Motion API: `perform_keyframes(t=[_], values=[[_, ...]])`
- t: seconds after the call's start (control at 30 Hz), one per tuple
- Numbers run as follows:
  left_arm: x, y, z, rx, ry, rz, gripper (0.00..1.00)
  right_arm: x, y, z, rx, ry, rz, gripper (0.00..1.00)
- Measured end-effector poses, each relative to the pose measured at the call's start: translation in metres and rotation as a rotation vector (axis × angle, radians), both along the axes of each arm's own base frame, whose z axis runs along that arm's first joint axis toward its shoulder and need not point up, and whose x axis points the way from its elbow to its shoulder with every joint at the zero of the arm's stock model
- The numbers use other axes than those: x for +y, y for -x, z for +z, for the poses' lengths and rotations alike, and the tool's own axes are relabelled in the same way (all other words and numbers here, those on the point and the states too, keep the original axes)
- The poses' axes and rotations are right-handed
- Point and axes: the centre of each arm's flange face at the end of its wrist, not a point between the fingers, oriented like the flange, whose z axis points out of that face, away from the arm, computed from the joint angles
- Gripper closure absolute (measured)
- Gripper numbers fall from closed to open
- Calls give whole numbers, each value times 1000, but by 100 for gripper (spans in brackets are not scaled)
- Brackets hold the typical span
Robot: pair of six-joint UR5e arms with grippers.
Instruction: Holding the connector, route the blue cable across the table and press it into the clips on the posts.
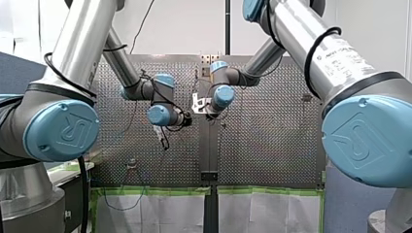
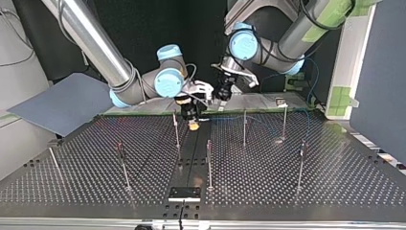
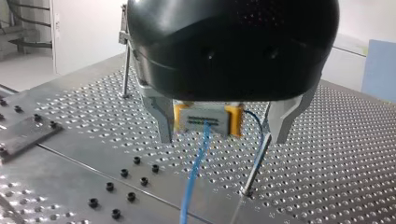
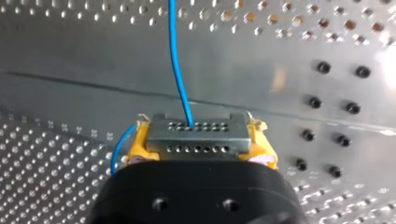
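- my right gripper is clamped tight on the connector, with the yellow pads squeezing both of its ends
- the blue cable comes out of the connector's face and runs off down toward the table
- the connector sits just above the table, close to the edge on the arms' side, about halfway along it, by the bare centre strip
- my left gripper has its metal fingers spread wide with nothing in them. It hovers near that same edge, facing the connector
- posts are dotted around the table, and the nearest one is just beside the connector. Their tops are too small to tell if any cable is clipped in
- my read: the grab is done and the routing has barely started
- next move, I'd guess: carry the connector out past that nearest post with the cable kept snug, line the cable up with the clip, then push it in. The left gripper is free to help press
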Motion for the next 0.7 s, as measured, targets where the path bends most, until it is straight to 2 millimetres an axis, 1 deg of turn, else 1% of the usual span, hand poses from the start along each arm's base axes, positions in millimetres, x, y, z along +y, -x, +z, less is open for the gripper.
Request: perform_keyframes(t=[0.1,0.2,0.33,0.43,0.57,0.7], values=[[-3,-10,-4,3,3,8,0,4,0,6,-4,2,10,100],[-1,-22,-6,2,4,33,0,6,4,12,-6,0,12,100],[5,-40,1,-19,11,80,0,6,11,15,-6,-4,13,100],[12,-49,5,-33,12,115,0,5,14,15,-5,-5,13,100],[15,-54,7,-39,14,116,0,6,14,15,-5,-7,25,100],[11,-57,3,-31,13,89,0,8,11,16,-12,-10,53,100]])
